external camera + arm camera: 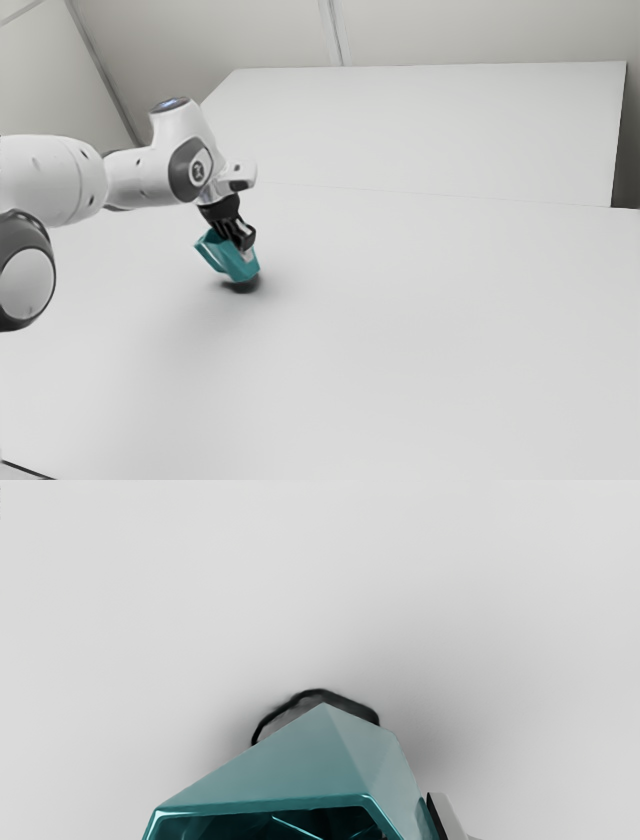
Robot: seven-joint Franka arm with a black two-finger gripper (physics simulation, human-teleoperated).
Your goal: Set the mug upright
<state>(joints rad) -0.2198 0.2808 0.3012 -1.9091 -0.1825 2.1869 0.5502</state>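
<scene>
The teal faceted mug (228, 257) is tilted at the end of the arm, its mouth toward the exterior view's upper left and its lower end just over a dark patch on the table. My gripper (246, 248) is shut on its side wall. In the wrist view the mug (280, 770) shows its slanted outer faces and dark, open inside. The gripper (416, 829) has one finger against the outside of the wall; the other is mostly hidden, with a small bit showing inside the mouth. No handle can be made out.
The white table (400, 340) stretches around the mug toward the exterior view's right. A pale upright panel (420, 130) stands behind it. A dark curved outline (310, 694) lies on the table surface just beyond the mug.
</scene>
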